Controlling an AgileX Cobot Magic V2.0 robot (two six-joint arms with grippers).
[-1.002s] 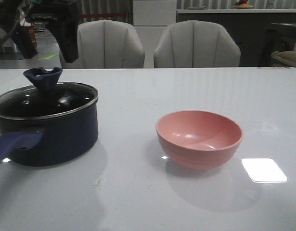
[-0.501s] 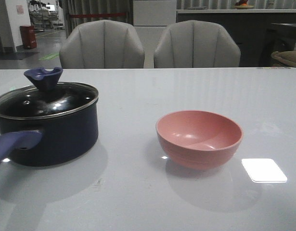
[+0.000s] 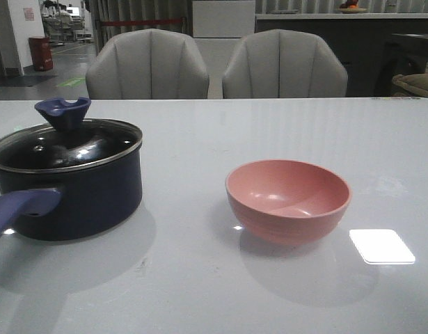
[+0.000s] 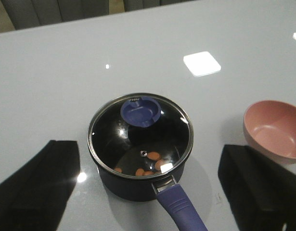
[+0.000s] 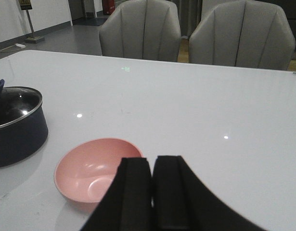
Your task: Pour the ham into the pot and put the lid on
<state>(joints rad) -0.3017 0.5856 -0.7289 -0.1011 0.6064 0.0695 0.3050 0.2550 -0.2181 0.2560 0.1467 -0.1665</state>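
Observation:
The dark navy pot [image 3: 81,202] stands at the table's left with its blue-purple handle [image 3: 19,205] pointing toward the front. The glass lid [image 3: 67,142] with its notched knob [image 3: 62,111] sits on the pot. In the left wrist view, several orange-pink ham pieces [image 4: 154,155] show through the lid [image 4: 114,139], inside the pot [image 4: 133,185]. My left gripper [image 4: 148,145] is open and empty, high above the pot. My right gripper [image 5: 152,161] is shut and empty, above the table just beside the pink bowl [image 5: 95,168]. Neither gripper shows in the front view.
The pink bowl [image 3: 288,198] stands empty right of the pot, about mid-table. Two grey chairs [image 3: 147,66] [image 3: 283,66] stand behind the table's far edge. A bright light reflection [image 3: 381,245] lies on the table right of the bowl.
A second ago my left arm showed at the top left above the pot in the front view; it has since left that view. Pot, lid and bowl have not moved.

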